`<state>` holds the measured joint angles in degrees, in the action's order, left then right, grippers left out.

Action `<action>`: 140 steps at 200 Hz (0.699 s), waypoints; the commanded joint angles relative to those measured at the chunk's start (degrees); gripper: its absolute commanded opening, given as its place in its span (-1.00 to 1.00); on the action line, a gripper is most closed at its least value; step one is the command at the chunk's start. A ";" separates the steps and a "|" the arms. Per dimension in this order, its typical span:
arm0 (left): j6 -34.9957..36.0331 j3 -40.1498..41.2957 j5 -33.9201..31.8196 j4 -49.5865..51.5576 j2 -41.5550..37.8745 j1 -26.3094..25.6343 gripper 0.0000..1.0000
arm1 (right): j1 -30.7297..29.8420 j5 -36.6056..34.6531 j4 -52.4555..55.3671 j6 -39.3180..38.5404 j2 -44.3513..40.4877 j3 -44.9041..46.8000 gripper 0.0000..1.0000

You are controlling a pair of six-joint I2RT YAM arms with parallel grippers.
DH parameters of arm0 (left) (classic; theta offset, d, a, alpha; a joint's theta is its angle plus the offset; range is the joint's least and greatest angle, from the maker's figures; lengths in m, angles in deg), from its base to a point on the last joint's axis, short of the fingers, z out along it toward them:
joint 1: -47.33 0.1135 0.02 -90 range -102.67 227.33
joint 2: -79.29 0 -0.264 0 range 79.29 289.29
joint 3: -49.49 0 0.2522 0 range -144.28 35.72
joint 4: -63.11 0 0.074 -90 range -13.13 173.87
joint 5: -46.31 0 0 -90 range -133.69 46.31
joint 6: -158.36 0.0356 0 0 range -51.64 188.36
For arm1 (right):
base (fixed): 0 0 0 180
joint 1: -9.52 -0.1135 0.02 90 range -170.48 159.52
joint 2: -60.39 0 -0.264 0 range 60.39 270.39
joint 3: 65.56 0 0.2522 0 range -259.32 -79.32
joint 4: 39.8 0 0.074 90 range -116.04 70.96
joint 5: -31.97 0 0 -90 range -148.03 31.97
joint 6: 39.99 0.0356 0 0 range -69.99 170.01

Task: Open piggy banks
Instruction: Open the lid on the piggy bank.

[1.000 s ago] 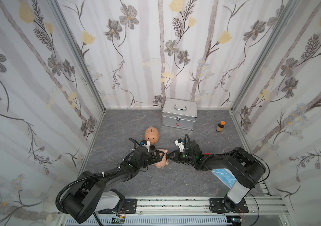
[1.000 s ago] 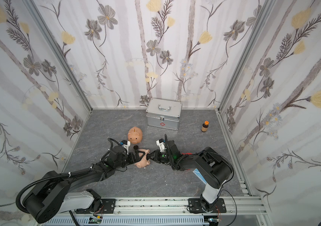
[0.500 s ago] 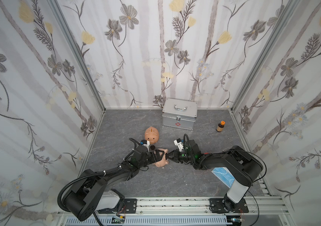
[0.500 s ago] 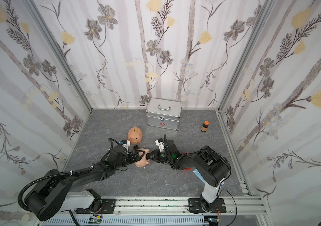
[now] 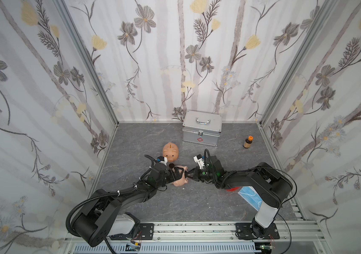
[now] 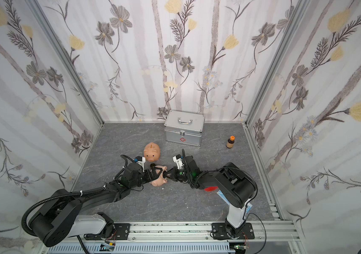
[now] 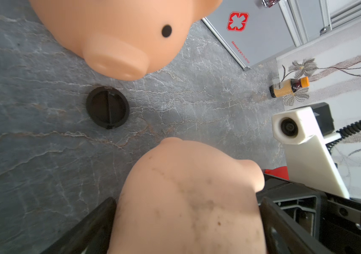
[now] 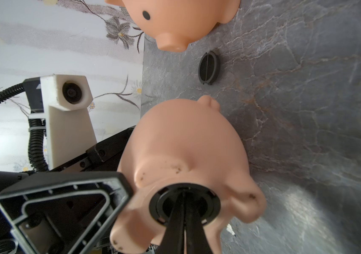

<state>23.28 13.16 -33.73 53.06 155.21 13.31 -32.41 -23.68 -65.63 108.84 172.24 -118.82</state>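
Peach plastic piggy bank point(image 8: 186, 143), smooth, rounded, sits gripped between the left gripper's point(image 5: 180, 173) spread fingers. Its ribbed black plug point(image 8: 210, 203) is pinched by the right gripper point(image 8: 184, 198); a loose plug point(image 7: 107, 107) lies beyond.

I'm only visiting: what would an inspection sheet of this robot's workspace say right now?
Surface: grey marbled tabletop.
Job's things: tipped pig with fitted plug; upright pig beside a loose plug; red pig mostly hidden under right arm.
Clutter: silver case, brown bottle, blue packet.
Pincers: left pincer clamps tipped pig; right pincer shut on fitted plug.
Cables: corrugated hose along left arm; no snag seen.
Surroundings: floral walls, metal rail in front.
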 commanded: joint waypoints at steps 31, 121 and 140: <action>0.21 0.58 5.31 6.75 1.12 -0.77 1.00 | -0.96 -2.07 3.95 -2.53 -0.52 -0.48 -1.00; 0.08 0.74 5.64 6.31 1.12 -0.72 1.00 | -4.01 -3.84 -2.38 -11.83 -0.14 0.46 -1.00; -0.01 0.69 5.81 6.24 1.24 -0.78 1.00 | -4.11 -4.62 -4.56 -13.31 -0.10 1.51 -1.00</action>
<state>23.32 13.53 -34.93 51.75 155.58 13.24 -35.19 -29.94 -66.81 99.35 171.39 -117.95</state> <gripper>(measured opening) 0.998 0.048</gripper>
